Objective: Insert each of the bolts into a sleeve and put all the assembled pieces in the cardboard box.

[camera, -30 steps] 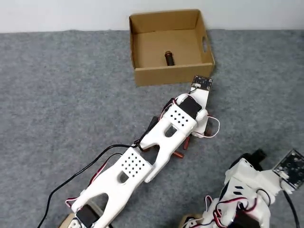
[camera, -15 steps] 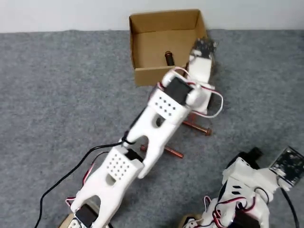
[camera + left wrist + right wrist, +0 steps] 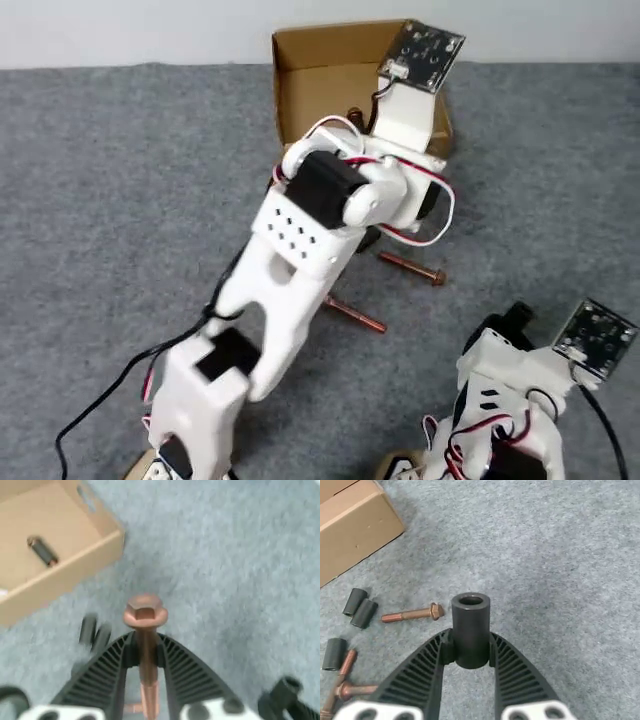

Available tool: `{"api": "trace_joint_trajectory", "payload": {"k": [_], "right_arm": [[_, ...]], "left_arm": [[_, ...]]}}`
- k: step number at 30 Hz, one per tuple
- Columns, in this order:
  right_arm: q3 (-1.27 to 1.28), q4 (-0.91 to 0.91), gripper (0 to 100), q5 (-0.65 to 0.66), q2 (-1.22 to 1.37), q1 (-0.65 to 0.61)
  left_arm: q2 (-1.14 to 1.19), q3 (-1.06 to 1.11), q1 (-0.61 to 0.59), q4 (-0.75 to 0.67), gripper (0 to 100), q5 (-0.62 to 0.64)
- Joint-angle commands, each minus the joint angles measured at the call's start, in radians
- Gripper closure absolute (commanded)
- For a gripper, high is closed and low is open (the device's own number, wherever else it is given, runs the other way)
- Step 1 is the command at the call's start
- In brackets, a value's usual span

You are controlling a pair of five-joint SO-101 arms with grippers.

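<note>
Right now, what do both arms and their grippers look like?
The left arm and right arm are white plastic shells with black motors and red, white and black cables. The left gripper and right gripper are black, ribbed and tapered.

A copper bolt (image 3: pixel 145 650) stands clamped between the left jaws, its flanged hex head just past their tips. Beyond those tips sits the open cardboard box (image 3: pixel 65 572). One assembled piece (image 3: pixel 42 550), a dark sleeve with a copper end, lies on its floor. A black sleeve (image 3: pixel 470 630) is gripped between the right jaws, its open bore facing outward past the tips. On the surface (image 3: pixel 560 555) beyond the right jaws lies a loose bolt (image 3: pixel 412 614), its head nearest the held sleeve. Near it lie two sleeves (image 3: pixel 364 614), touching side by side, and a third sleeve (image 3: pixel 335 653) just beside two more bolts (image 3: pixel 346 666).
</note>
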Motion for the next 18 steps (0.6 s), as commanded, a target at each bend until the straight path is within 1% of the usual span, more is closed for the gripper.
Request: {"api": "trace_joint_trajectory", "payload": {"k": [1,4,7,15,18], "right_arm": [[-0.003,-0.004,99.1,0.011,0.004,-0.022],[-0.003,-0.004,99.1,0.011,0.004,-0.024],[-0.003,-0.004,99.1,0.011,0.004,-0.065],[-0.006,-0.004,99.1,0.011,0.004,-0.226],[-0.006,-0.005,99.0,0.011,0.004,-0.317]], "left_arm": [[-0.267,0.265,0.009,0.015,100,-0.017],[-0.433,0.475,0.003,-0.009,100,-0.017],[-0.608,0.690,-0.011,-0.066,100,-0.015],[-1.106,1.348,-0.087,-0.381,100,-0.018],[-1.284,1.567,-0.117,-0.462,100,-0.048]]}}
